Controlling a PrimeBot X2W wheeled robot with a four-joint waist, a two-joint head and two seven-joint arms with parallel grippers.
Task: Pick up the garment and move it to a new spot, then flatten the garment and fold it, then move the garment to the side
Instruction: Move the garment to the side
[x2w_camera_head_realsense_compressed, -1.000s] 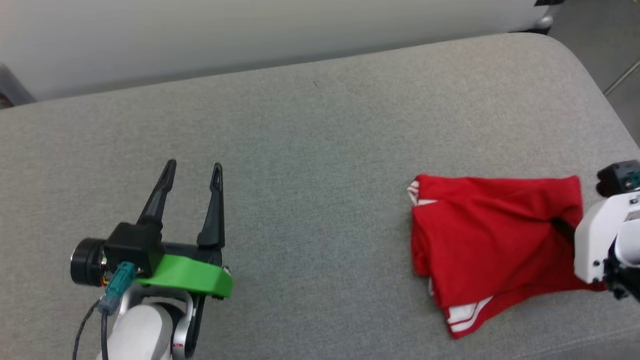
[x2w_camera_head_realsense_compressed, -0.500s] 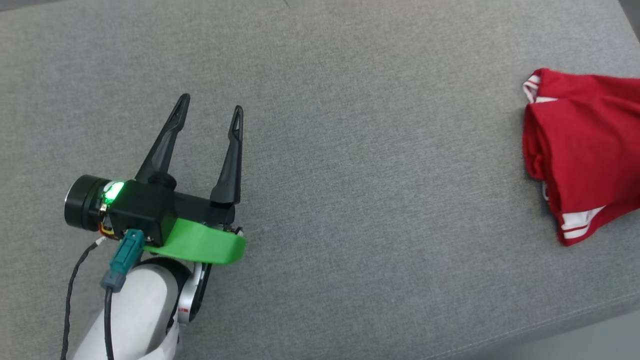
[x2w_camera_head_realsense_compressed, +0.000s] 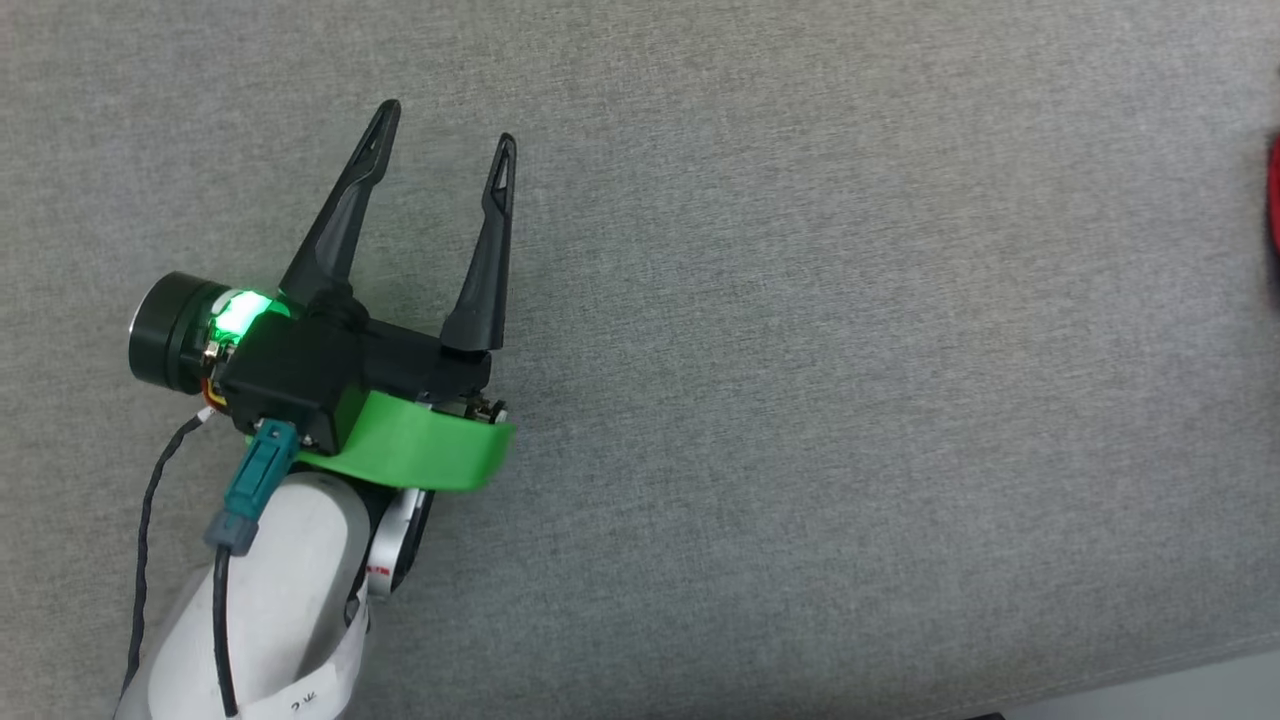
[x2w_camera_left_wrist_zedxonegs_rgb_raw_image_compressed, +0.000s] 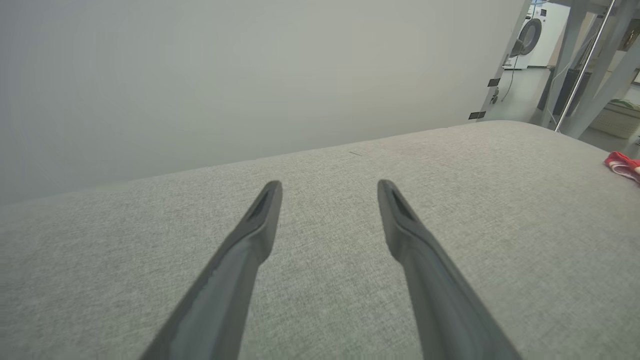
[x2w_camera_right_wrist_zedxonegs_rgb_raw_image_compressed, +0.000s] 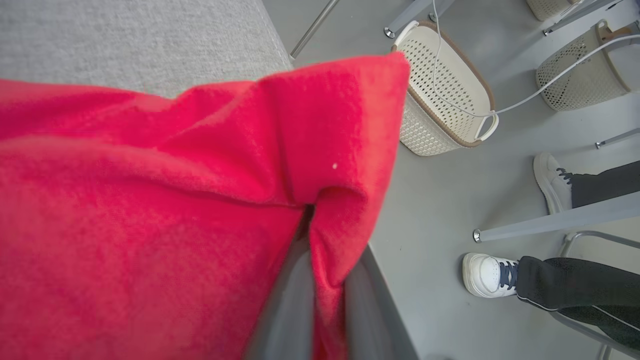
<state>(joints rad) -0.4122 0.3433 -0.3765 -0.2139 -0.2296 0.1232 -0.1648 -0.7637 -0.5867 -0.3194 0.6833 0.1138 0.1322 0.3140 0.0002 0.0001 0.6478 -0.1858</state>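
Observation:
The garment (x2w_camera_right_wrist_zedxonegs_rgb_raw_image_compressed: 150, 200), red jersey cloth, bulks up close in the right wrist view, lying over the grey cushion's right end. My right gripper (x2w_camera_right_wrist_zedxonegs_rgb_raw_image_compressed: 320, 260) is shut on a fold of it, and its fingertips are buried in the cloth. In the head view a thin red sliver of the garment (x2w_camera_head_realsense_compressed: 1275, 190) touches the right edge. From the left wrist view a small piece of the garment (x2w_camera_left_wrist_zedxonegs_rgb_raw_image_compressed: 622, 164) with white trim lies far right. My left gripper (x2w_camera_head_realsense_compressed: 445, 128) hovers open over bare cushion at the left, with nothing between the fingers of that gripper (x2w_camera_left_wrist_zedxonegs_rgb_raw_image_compressed: 328, 186).
The grey fabric cushion (x2w_camera_head_realsense_compressed: 800, 400) spreads wide, with a pale wall (x2w_camera_left_wrist_zedxonegs_rgb_raw_image_compressed: 250, 75) behind it. Past its right end, on the floor, stand two cream perforated baskets (x2w_camera_right_wrist_zedxonegs_rgb_raw_image_compressed: 440, 90) (x2w_camera_right_wrist_zedxonegs_rgb_raw_image_compressed: 580, 65), metal legs and a person's white-shod feet (x2w_camera_right_wrist_zedxonegs_rgb_raw_image_compressed: 487, 275).
The head camera has swung left and down, so the garment has slid to the picture's right edge and the right gripper has left it. My left gripper stays open.

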